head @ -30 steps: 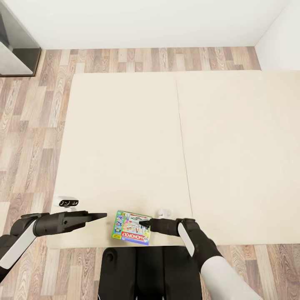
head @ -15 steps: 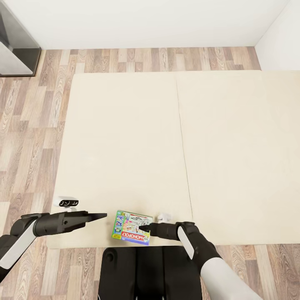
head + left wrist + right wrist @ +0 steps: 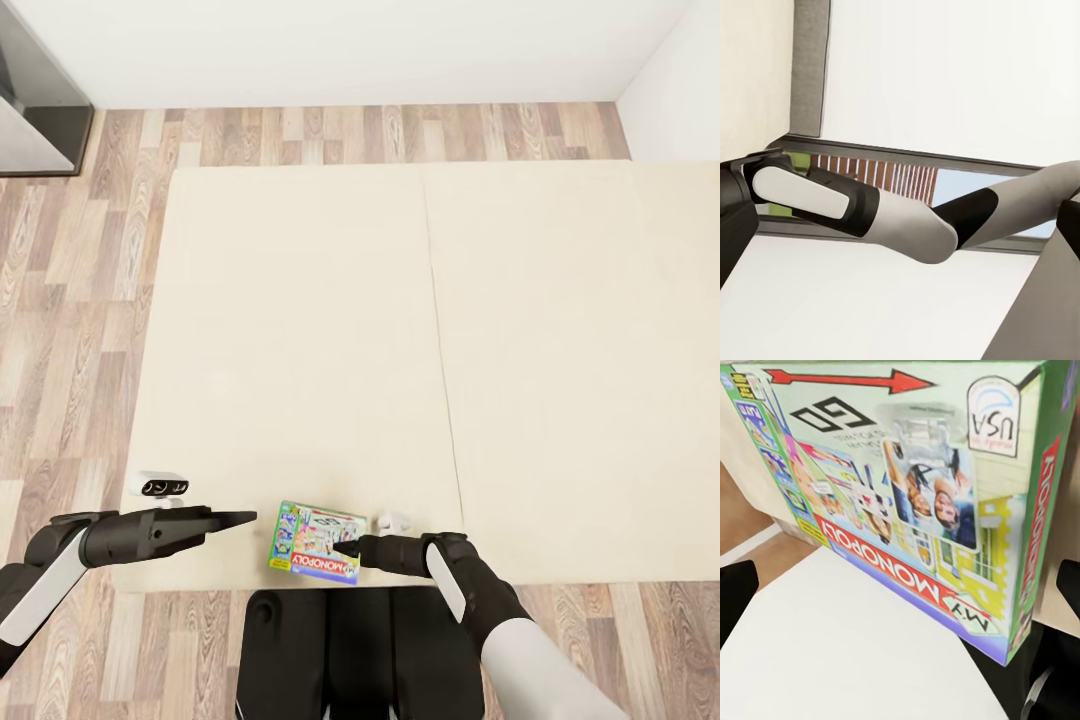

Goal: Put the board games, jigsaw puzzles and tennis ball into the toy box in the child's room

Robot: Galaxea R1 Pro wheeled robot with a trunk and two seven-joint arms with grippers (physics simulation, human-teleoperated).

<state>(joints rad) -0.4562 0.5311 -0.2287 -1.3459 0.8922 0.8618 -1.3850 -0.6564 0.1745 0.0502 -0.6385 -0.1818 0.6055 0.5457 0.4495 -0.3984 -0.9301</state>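
Wood-plank floor [image 3: 80,300], white wall [image 3: 350,45], grey-framed dark panel [image 3: 40,120] in the corner.

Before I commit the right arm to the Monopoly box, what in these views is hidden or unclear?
- Right tool: head view, the dark tip overlaps the blue-green Monopoly board game box; open or shut unclear.
- Same box: right wrist view, cut off at the frame edges.
- Left tool: head view, edge-on, finger gap unreadable.
- Cream two-part mattress bed: cut off at the right edge.

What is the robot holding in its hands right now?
Probably nothing yet. The right hand reaches the Monopoly box's right edge on the bed, but a closed grip cannot be told. The left hand hangs apart from it, holding nothing.
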